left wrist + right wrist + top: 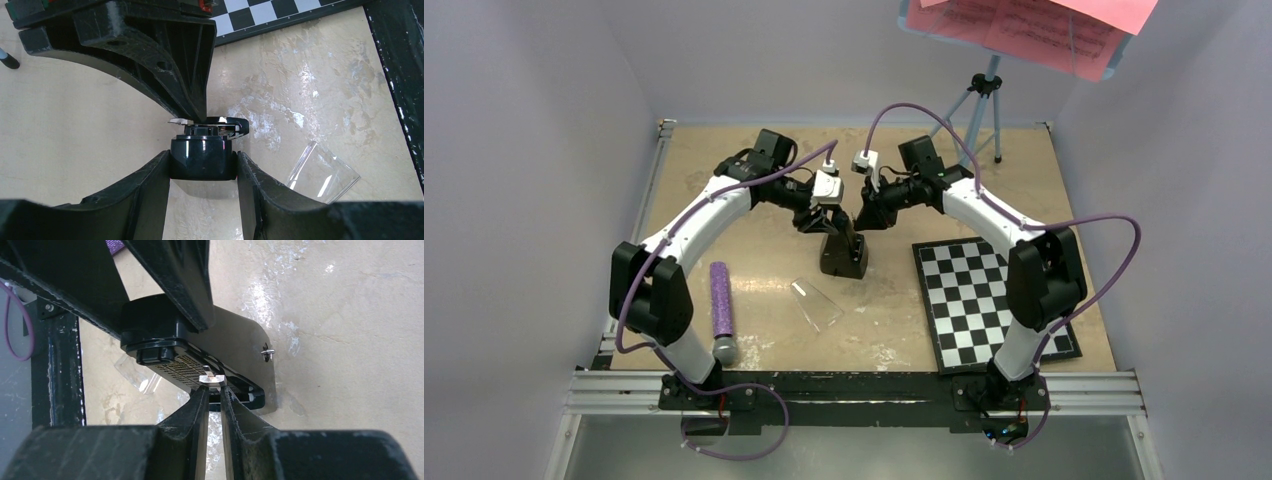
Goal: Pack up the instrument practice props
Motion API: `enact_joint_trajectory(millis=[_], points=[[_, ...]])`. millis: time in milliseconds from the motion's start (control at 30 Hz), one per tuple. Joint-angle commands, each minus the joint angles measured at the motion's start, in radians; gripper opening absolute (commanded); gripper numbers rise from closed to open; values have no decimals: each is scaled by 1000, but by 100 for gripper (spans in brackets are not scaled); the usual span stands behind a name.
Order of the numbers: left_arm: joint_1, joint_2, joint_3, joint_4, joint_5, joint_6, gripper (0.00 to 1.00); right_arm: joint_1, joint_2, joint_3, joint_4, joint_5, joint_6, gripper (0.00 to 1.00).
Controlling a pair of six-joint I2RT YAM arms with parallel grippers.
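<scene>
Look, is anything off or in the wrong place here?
Yes. The clear cover is off the metronome, lying flat on the table beside it. The left hand grips the metronome's body; the right hand pinches its pendulum.

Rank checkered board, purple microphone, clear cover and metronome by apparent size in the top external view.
1. checkered board: clearly largest.
2. purple microphone: longest of the rest, though narrow.
3. clear cover and metronome: look alike, and the metronome is partly hidden from above, so no ranking between them.
</scene>
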Motion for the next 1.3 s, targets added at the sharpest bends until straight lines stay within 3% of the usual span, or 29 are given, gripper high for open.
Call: enact_joint_trajectory(millis=[0, 633, 1033, 1200, 1267], points=[[9, 16, 27, 8, -12, 52, 0, 15, -12, 52, 21, -63, -22, 18], [8, 16, -14, 141, -22, -81, 0, 33, -5, 64, 74, -135, 78, 17], [8, 6, -58, 248, -52, -162, 0, 42, -20, 51, -8, -164, 58, 17], [8, -3, -62, 254, -64, -167, 0, 29, -30, 53, -59, -116, 48, 23], [8, -7, -65, 254, -70, -170, 8, 21, -38, 58, -81, -100, 38, 27]])
